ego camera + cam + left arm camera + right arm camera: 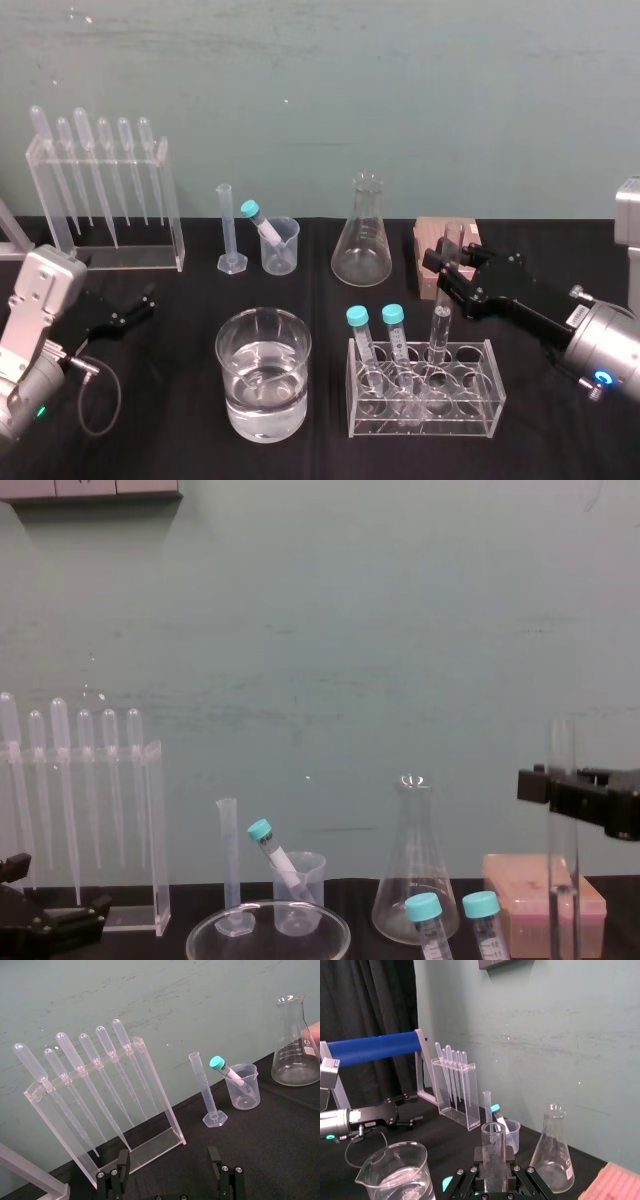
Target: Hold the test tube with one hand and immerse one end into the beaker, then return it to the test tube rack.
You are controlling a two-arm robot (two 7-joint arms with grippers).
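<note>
- Where the black table (180,440) reaches its left side, the left gripper (135,308) lies low with its fingers spread wide and nothing between them.
- A clear acrylic stand (105,200) of six pipettes stands behind it, against the wall.
- A thin graduated cylinder (228,230) follows; its scale marks are too small to read.
- The beaker (282,250), small and clear with faint marks, stands just beside the cylinder, and a teal-capped tube (262,225) leans in it.
- A large glass of water (262,375) stands nearer the robot.
- The conical flask (363,235) carries printed marks that I cannot make out.
- The test tube rack, a clear holed stand (425,395), holds two more teal-capped tubes (365,345).
- The test tube (440,335) is long, thin, clear and uncapped; it stands upright, open rim up, with its lower end at about the height of the rack's top, just right of those capped tubes.
- The right gripper (455,265) is clamped on the tube's upper part, below the rim.
- A pinkish-orange block sits behind that gripper.
</note>
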